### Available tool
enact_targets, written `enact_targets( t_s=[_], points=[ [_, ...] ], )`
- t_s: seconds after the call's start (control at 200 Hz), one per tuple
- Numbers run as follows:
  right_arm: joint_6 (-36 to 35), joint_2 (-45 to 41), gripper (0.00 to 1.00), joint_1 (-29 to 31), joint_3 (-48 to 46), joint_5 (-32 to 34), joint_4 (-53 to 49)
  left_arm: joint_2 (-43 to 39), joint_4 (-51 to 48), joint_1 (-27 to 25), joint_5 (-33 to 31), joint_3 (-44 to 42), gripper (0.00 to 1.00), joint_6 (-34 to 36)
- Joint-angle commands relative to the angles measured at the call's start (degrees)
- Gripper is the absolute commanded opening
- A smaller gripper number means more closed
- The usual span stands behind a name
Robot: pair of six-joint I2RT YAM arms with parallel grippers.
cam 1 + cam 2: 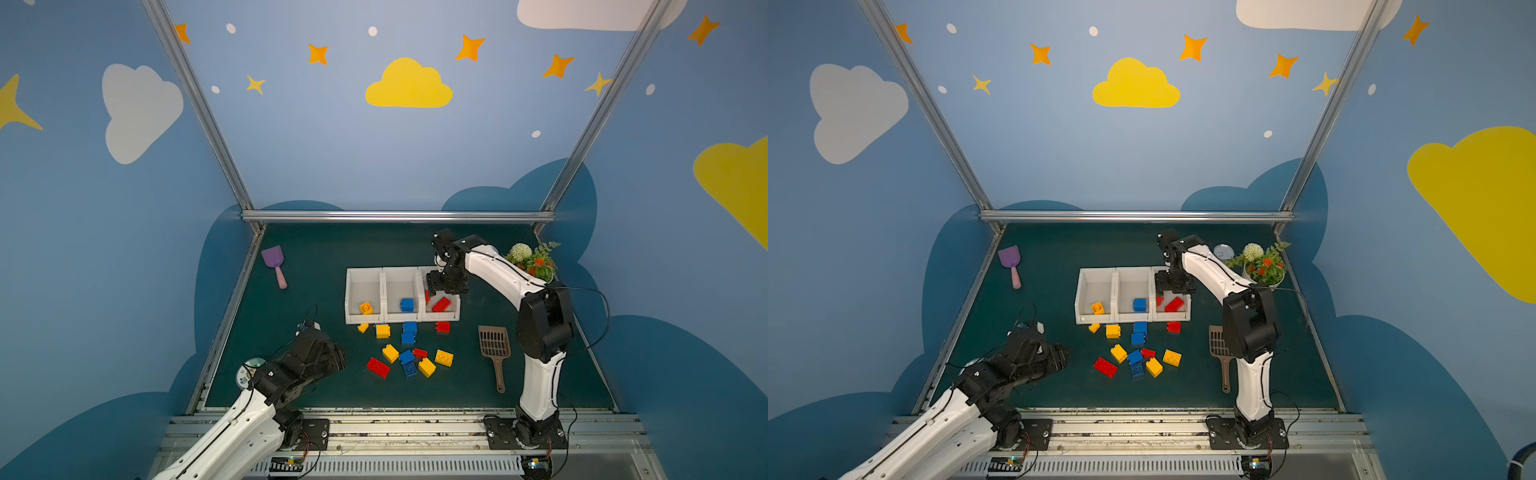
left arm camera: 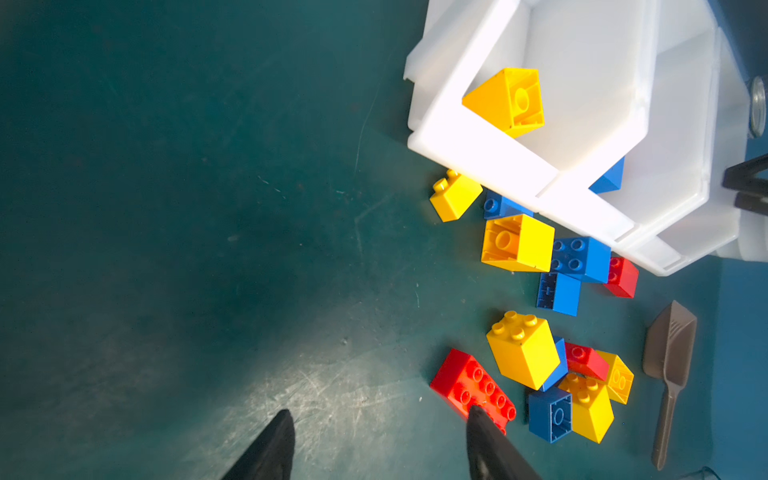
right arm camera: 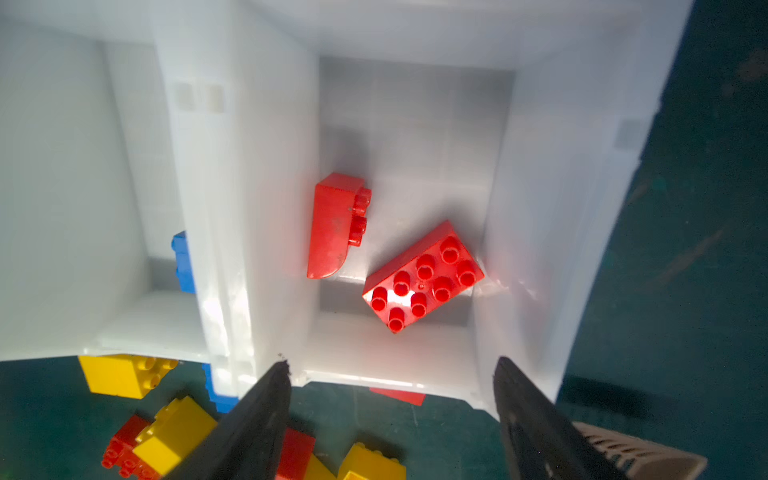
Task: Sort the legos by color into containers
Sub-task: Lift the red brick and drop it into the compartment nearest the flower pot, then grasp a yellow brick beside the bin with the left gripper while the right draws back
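Observation:
Three white containers (image 1: 382, 270) stand joined in a row mid-table. The left one holds a yellow lego (image 1: 365, 308), the middle one a blue lego (image 1: 407, 304). In the right one lie an oblong red lego (image 3: 424, 276) and a smaller red one (image 3: 332, 224). My right gripper (image 3: 391, 363) hovers over that right container, open, with nothing between its fingers. Several loose yellow, blue and red legos (image 1: 409, 359) lie on the mat in front of the containers. My left gripper (image 2: 379, 411) is low, left of the pile and open. One fingertip is near an oblong red lego (image 2: 469, 384).
A purple scoop (image 1: 274, 259) lies at the back left. A brown slotted scoop (image 1: 494, 345) lies right of the pile. A flower pot (image 1: 534, 262) and a round metal tin (image 1: 1224, 250) stand at the back right. A metal rail edges the green mat.

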Motion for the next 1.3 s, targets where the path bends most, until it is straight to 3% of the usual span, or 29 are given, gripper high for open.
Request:
enact_targets(
  t_s=[0.0,0.295,0.656,0.961,1.297],
  points=[
    [1.26,-7.04,0.77,-0.06,-1.69,-0.81,-0.83,0.79,1.32,-1.13,0.21,0.37,0.66,2.40],
    [6.79,-23.66,0.77,1.05,-17.99,-2.76,2.66,5.98,2.75,-3.35,0.97,2.46,0.66,5.91],
    [14.14,-38.76,0.76,2.85,-31.78,-0.05,0.90,18.00,7.11,-7.57,1.99,7.52,0.68,12.71],
    [16.05,-41.65,0.76,2.94,-35.59,-0.55,1.22,27.63,11.18,-11.35,2.36,13.37,0.68,15.01],
    [17.07,-43.83,0.76,2.90,-37.76,-0.96,1.51,42.05,8.72,-15.06,4.76,24.74,0.68,24.94]
  ],
)
